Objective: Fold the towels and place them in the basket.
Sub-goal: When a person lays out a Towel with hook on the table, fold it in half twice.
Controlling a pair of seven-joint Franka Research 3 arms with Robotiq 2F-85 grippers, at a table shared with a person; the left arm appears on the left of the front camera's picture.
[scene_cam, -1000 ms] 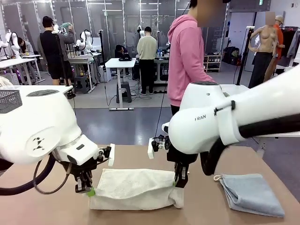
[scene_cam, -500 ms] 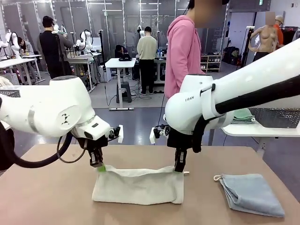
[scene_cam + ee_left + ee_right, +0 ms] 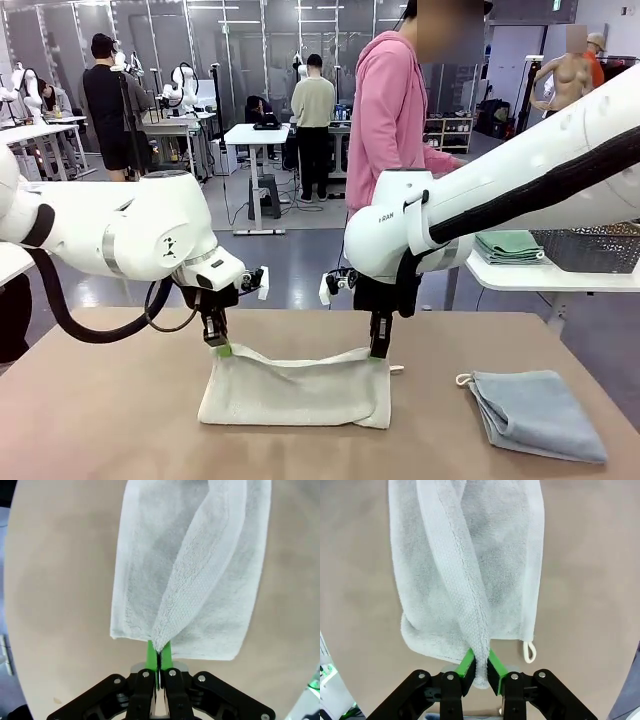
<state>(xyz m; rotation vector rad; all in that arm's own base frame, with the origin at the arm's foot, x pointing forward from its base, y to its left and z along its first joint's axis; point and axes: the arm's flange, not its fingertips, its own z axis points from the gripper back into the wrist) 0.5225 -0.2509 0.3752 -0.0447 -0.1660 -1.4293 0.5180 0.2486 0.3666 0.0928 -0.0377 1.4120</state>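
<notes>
Jaws of left gripper (image 3: 218, 347) and right gripper (image 3: 378, 352) pinched tight on the cream-white terry towel (image 3: 295, 392) at its far corners, holding that edge up off the table (image 3: 100, 420) to lay the fold square. Well to the right, the pale blue-grey towel (image 3: 540, 412), folded and lying flat.

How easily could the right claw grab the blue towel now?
Probably not yet: the right claw is shut on the cream towel. The blue towel lies nearby, nothing between them, so after letting go, likely yes.

White workbenches (image 3: 255, 133) stand on a grey floor (image 3: 290, 262).
</notes>
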